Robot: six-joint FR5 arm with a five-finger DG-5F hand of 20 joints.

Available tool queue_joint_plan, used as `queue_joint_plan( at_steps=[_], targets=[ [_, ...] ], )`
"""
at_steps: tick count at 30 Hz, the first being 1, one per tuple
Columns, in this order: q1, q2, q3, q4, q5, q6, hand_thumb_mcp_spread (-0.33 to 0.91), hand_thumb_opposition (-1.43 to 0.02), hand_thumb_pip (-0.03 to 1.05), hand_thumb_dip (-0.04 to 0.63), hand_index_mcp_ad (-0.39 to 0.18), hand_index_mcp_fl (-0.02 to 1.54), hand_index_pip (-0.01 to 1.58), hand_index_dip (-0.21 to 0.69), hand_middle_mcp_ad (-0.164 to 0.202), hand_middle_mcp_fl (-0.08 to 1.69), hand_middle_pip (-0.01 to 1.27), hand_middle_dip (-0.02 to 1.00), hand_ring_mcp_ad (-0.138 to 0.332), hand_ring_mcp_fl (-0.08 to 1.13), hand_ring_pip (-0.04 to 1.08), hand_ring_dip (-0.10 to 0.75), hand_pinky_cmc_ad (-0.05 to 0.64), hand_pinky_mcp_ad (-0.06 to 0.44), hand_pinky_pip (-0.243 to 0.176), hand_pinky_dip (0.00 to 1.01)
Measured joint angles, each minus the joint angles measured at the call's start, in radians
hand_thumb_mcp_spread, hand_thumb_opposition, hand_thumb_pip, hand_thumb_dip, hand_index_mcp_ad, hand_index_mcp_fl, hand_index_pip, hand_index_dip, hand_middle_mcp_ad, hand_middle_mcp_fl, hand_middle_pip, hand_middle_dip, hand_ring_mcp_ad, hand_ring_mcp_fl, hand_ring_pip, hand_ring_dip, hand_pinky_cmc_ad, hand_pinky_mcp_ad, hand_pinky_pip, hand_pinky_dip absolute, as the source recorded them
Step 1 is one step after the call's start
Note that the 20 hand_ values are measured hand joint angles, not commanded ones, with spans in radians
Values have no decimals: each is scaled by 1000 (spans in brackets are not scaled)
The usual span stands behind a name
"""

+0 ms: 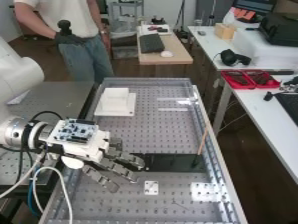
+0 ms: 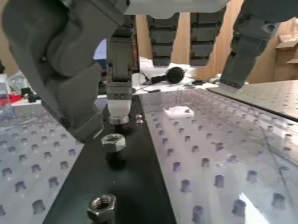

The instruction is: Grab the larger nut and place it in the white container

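Over the black plate, my fingers hang open, so I'd compare both hex nuts, then pinch the bigger one squarely.

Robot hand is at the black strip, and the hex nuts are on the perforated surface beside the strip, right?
No, not beside it: the wrist view shows the hex nuts on the black strip itself. Robot hand is at the strip, as you say.
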Motion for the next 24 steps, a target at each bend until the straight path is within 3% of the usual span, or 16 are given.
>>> queue_joint_plan(
  at_steps=[15, 24],
  targets=[
    [2, -15, -1, 31, -15, -34, 281, -874, 787, 188, -178, 7, 1532, 188, 68, -12, 115, 232, 176, 7, 138, 152, 379, 347, -94, 723],
    [-3, -18, 8, 8, -26, -53, 311, -874, 787, 188, -188, 10, 1536, 237, 68, -14, 115, 230, 176, 3, 124, 152, 379, 328, -94, 641]
  ],
)
